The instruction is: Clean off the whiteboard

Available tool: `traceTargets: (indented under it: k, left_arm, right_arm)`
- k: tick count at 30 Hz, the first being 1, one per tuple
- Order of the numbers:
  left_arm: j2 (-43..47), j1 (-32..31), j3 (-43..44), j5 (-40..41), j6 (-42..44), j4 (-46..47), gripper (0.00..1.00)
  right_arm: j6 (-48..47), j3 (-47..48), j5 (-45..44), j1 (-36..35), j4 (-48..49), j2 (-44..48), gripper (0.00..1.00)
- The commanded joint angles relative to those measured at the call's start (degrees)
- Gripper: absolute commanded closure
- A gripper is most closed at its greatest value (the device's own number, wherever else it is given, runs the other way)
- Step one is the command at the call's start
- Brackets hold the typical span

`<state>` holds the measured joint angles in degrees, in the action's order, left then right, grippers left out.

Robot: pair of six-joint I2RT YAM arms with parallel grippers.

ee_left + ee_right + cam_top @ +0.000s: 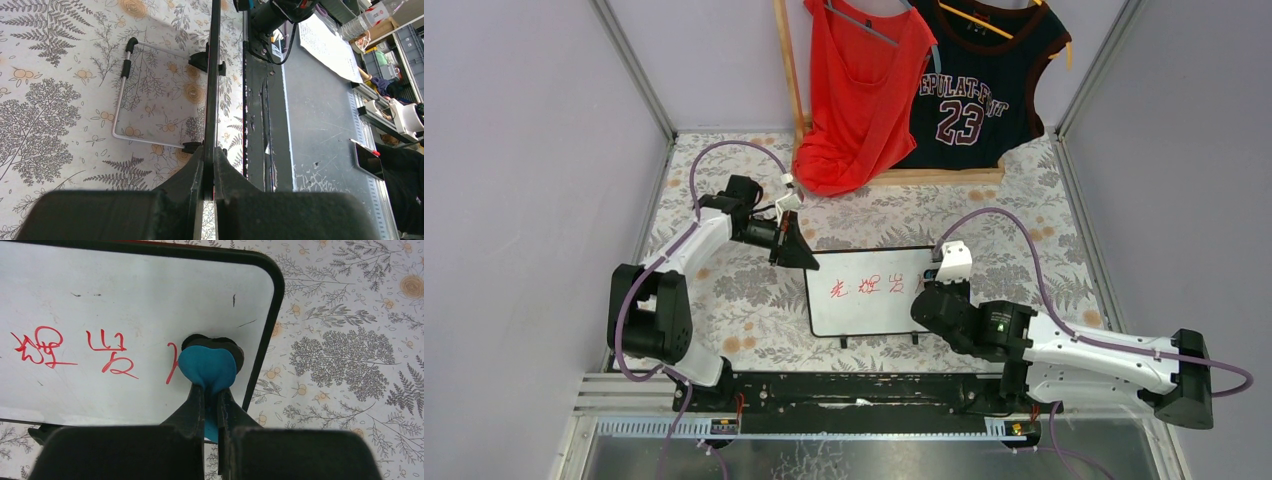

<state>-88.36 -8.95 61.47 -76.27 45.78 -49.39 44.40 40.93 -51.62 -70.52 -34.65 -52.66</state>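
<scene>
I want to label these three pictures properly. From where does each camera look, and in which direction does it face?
Top view: above and behind the arms, looking down on the table; both arms show, with the whiteboard between them.
Left wrist: on the left arm, looking along the whiteboard's edge toward the right arm; the left gripper clamps that edge.
Right wrist: on the right arm, facing the whiteboard's front and red writing; the right gripper holds a blue eraser on it.
Shared: all views show the whiteboard.
</scene>
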Motion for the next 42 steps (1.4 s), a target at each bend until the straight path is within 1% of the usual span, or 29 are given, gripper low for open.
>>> traceTargets:
  k: [1, 5, 15, 20, 25, 31, 34, 38, 42]
  left_arm:
    - [0.44, -0.19, -1.54, 5.62, -2.73, 5.05, 1.0]
    - [0.72, -0.27, -1.58, 5.76, -2.73, 5.03, 1.0]
    - [1.25, -0.46, -1.6, 5.99, -2.75, 5.08, 1.0]
    - [1.68, -0.67, -1.62, 6.14, -2.96, 5.06, 1.0]
    - [1.35, -0.98, -1.67, 6.03, -1.5, 4.14, 1.0]
    - [-1.26, -1.16, 0.16, 4.89, 5.21, -2.08, 1.0]
    - [-2.03, -1.23, 0.85, 4.72, 6.68, -3.79, 1.0]
    - [-1.83, -1.2, 0.86, 4.84, 7.04, -4.18, 1.0]
    - [-1.2, -1.4, 0.92, 4.85, 7.6, -4.74, 1.0]
  right_arm:
    - [-0.61, -1.29, -2.77, -0.49, 6.16, -1.18, 1.0]
    - [-2.21, -1.52, -1.43, -0.49, 10.08, -3.64, 1.0]
    - [-7.05, 0.92, 4.88, -0.49, 22.69, -13.95, 1.0]
    - [-7.76, 2.46, 4.8, -0.49, 24.56, -16.44, 1.0]
    - [-6.78, 0.84, 0.81, -0.48, 22.58, -13.86, 1.0]
    - [-5.82, -2.25, -6.94, -0.38, 16.68, -6.96, 1.0]
    - [-6.74, -3.84, -9.21, 0.04, 14.79, -3.45, 1.0]
    - [-7.13, -5.12, -9.51, 1.02, 12.86, -0.77, 1.0]
    - [-7.19, -6.09, -8.44, 1.02, 13.58, -1.37, 1.0]
